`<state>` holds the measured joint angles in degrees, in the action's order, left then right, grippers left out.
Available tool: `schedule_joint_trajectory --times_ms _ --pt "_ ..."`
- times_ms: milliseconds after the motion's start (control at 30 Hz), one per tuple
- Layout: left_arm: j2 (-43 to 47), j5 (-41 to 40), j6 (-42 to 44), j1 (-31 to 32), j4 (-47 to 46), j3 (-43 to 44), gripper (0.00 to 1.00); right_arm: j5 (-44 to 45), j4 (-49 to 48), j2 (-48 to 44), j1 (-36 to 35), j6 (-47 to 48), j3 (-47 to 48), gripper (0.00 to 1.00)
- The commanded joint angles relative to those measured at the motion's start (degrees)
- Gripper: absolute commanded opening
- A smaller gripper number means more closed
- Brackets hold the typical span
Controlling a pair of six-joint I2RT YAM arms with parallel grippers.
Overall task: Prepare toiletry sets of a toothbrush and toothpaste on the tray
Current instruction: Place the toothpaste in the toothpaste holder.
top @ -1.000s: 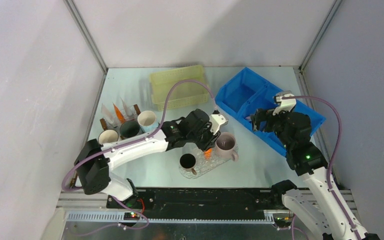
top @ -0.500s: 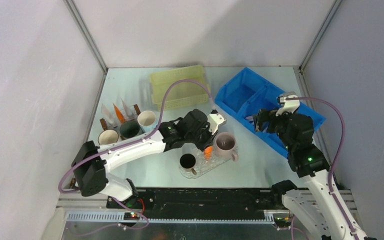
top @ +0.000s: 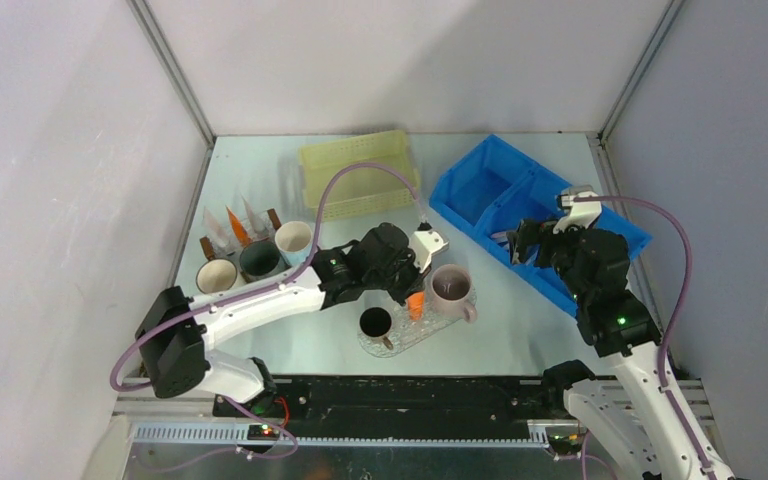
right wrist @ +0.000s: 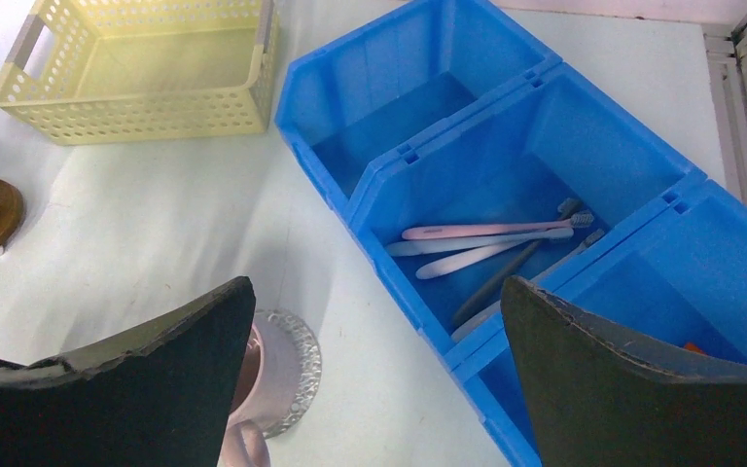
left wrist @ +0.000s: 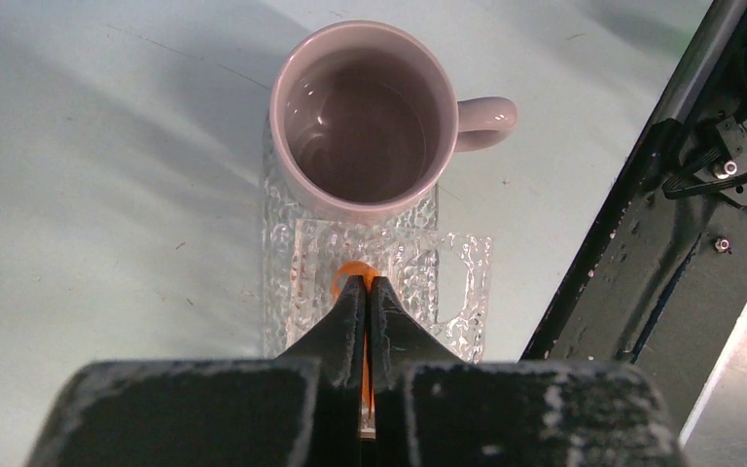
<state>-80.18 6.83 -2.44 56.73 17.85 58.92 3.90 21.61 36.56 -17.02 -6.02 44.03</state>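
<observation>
Claws first: left claw (left wrist: 365, 284) is pinched down to a sliver on the orange tube (left wrist: 347, 273). I can see the tube's edge between the pads and a bit of it curling out at the tips. From the top view I see that tube upright over the clear tray (top: 405, 338), in the gap between the pink mug (top: 451, 286) and the dark mug (top: 375, 322). Both mugs stand on the tray. I can't tell if the tube's lower end touches the tray. The left wrist view looks down at a slant, with the pink mug just beyond the tips and its handle to the right.

Right claw (right wrist: 374, 292) is spread wide, holding nothing, hovering above the near wall of the blue bin (right wrist: 418, 78). Toothbrushes (right wrist: 486, 233) lie in the bin's middle compartment: pale pink ones and a couple of grey ones beside them, heads toward the right.

Yellow basket (right wrist: 136, 107) sits on the counter (right wrist: 156, 214) just left of the bin. At the far left of the counter, more tubes (top: 232, 226), orange and white, stand point-up in a rack (top: 206, 244). Three mugs (top: 259, 259) sit right beside the rack.
</observation>
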Motion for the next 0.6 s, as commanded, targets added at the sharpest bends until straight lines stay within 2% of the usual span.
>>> schedule_joint_trajectory --times_ms 0,567 --pt "2.5 0.7 1.7 0.2 -3.5 -0.7 0.0 0.0 -0.9 -0.8 0.3 -0.3 0.4 0.99" --pt "1.9 -1.4 3.8 0.3 -7.0 -1.9 0.02 -0.1 -0.3 -1.0 0.5 -0.3 0.4 0.99"
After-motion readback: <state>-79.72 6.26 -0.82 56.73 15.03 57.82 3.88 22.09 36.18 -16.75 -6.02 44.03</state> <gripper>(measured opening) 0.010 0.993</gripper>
